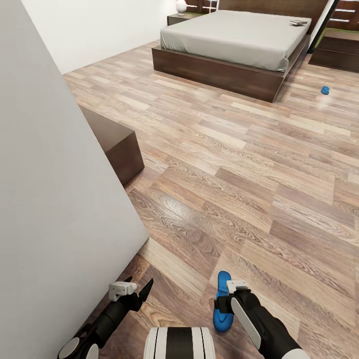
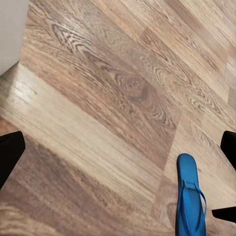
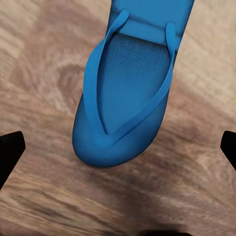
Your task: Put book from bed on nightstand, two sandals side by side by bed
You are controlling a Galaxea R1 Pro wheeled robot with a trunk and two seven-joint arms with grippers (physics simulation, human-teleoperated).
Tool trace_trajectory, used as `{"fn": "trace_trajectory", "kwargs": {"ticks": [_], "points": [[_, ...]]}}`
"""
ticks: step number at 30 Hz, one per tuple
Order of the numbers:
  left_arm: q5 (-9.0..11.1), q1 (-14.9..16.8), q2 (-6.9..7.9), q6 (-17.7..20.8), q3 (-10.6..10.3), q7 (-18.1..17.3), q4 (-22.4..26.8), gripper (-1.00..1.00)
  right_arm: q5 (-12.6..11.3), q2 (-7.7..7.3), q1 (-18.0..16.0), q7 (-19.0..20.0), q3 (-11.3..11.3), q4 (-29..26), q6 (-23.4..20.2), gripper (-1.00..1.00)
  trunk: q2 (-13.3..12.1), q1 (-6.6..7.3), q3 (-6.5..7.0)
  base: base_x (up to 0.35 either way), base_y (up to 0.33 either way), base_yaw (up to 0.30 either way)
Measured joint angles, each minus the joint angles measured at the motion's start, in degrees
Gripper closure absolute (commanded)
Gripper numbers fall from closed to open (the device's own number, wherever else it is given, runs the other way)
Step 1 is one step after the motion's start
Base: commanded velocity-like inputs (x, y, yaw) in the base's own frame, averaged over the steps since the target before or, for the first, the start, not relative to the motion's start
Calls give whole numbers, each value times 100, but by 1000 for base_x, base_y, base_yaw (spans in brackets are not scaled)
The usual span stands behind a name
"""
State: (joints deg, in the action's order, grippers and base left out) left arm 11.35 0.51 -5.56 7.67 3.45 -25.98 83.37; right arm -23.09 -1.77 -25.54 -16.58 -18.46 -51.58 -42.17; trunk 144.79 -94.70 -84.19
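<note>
A: Right gripper (image 3: 118, 147)?
B: Jaws spread wide, nothing between them. Hovers over the near sandal (image 3: 129, 93); dark fingertips (image 3: 10, 155) sit at the far edges of the right wrist view, clear of the rubber. Contact with it can't be seen.

A: Left gripper (image 2: 118, 152)?
B: Also open wide, empty, over bare wood floor (image 2: 98, 98). Same sandal shows off to one side in the left wrist view, flat on the planks.

A: Where is that sandal in the head view?
B: Near sandal (image 1: 222, 301) lies on the floor right by the robot, just beside the right gripper's wrist, partly hidden by it.

A: The other one?
B: Second sandal (image 1: 325, 90) is far off on the floor, near the bed's (image 1: 219, 72) foot corner, well apart from the first.

A: Book?
B: Book (image 1: 298, 22) lies flat on the grey mattress, near the headboard end.

A: Nightstand?
B: Nightstand (image 1: 177, 19) at the bed's far side, by the white wall; a white rounded object (image 1: 181, 6) on top. Drawer contents not visible.

A: Anything else?
B: Grey wall panel (image 1: 55, 199) close at left, low dark cabinet (image 1: 117, 144) behind it.
</note>
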Motion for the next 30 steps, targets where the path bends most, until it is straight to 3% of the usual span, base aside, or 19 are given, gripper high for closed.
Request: {"fn": "trace_trajectory", "kwargs": {"ticks": [11, 15, 21, 30], "points": [[0, 0, 0, -1, -1, 0, -8, -100, -7, 8, 0, 11, -6, 1, 103, -100, 0, 0, 0, 0, 0, 0], [0, 0, 0, -1, -1, 0, -9, -100, 5, 10, 0, 12, -6, 44, 482, -100, 0, 0, 0, 0, 0, 0], [0, 0, -2, -1, -1, 0, -9, -100, 18, 17, 0, 12, 1, 194, 1567, -100, 0, 0, 0, 0, 0, 0], [0, 0, -2, -1, -1, 2, -9, -100, 16, 24, 0, 16, 7, 471, 1824, -100, 0, 0, 0, 0, 0, 0]]}}
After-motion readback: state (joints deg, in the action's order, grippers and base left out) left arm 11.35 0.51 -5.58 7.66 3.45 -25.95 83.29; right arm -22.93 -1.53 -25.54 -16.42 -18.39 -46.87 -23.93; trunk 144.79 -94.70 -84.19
